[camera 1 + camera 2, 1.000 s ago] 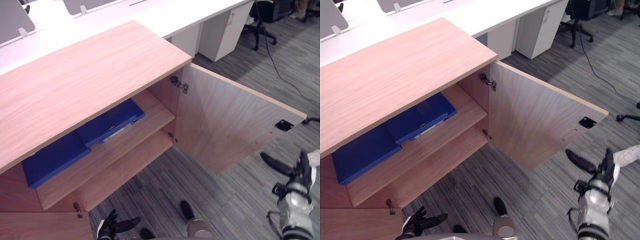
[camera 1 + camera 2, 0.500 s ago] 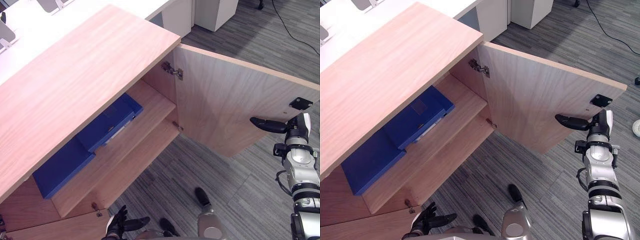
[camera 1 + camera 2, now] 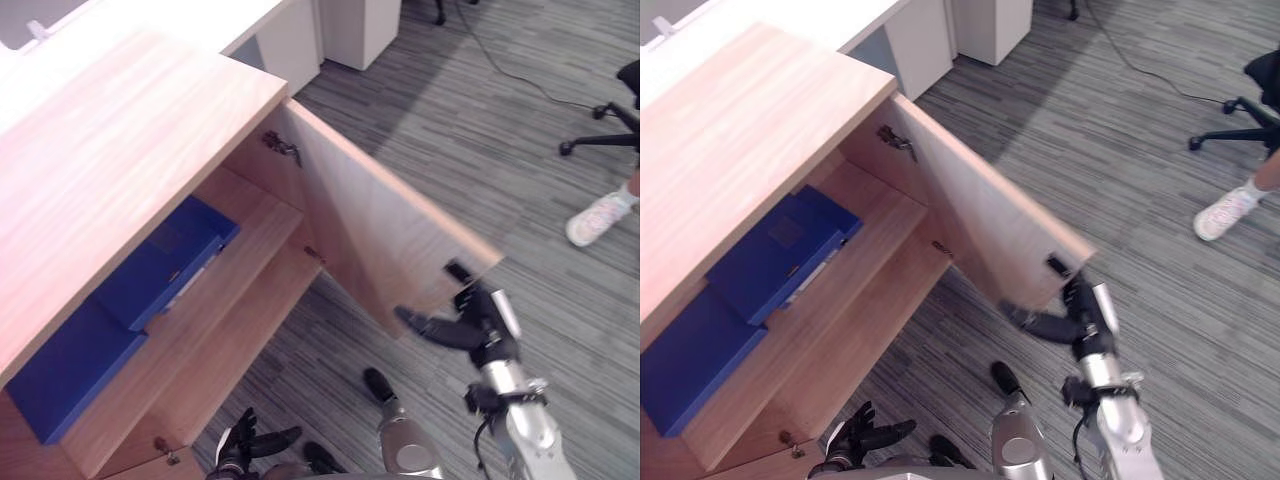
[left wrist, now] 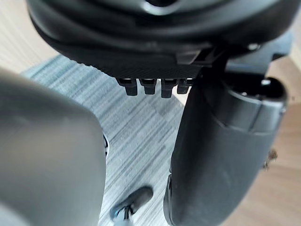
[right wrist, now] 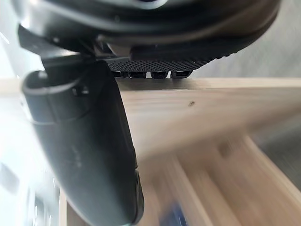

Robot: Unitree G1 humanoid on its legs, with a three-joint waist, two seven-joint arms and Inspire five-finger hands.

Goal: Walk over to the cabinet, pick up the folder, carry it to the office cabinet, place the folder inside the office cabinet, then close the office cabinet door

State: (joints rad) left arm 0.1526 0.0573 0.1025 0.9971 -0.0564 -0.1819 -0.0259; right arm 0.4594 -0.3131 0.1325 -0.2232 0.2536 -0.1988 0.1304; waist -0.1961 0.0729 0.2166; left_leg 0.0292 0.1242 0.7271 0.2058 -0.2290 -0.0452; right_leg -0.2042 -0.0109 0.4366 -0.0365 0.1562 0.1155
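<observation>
Two blue folders lie on the upper shelf of the wooden office cabinet (image 3: 120, 140): one (image 3: 165, 260) partly over the other (image 3: 65, 365), which sits further left. The cabinet's right door (image 3: 370, 240) stands partly open, angled out over the carpet. My right hand (image 3: 468, 325) is at the door's free upper corner, by the black latch plate. Its fingers are straight against the door's outer side and its thumb (image 5: 89, 141) reaches under the edge. My left hand (image 3: 245, 448) hangs low near the cabinet's lower left, open and holding nothing.
A person's white shoe (image 3: 598, 215) and an office chair's base (image 3: 600, 140) are on the grey carpet to the right. A white desk with drawer units (image 3: 350, 25) stands behind the cabinet. A second cabinet door's edge shows at the lower left (image 3: 140, 465).
The right door has swung from wide open to partly open, with my right hand moving with its free edge. The camera has also shifted. The folders have not moved.
</observation>
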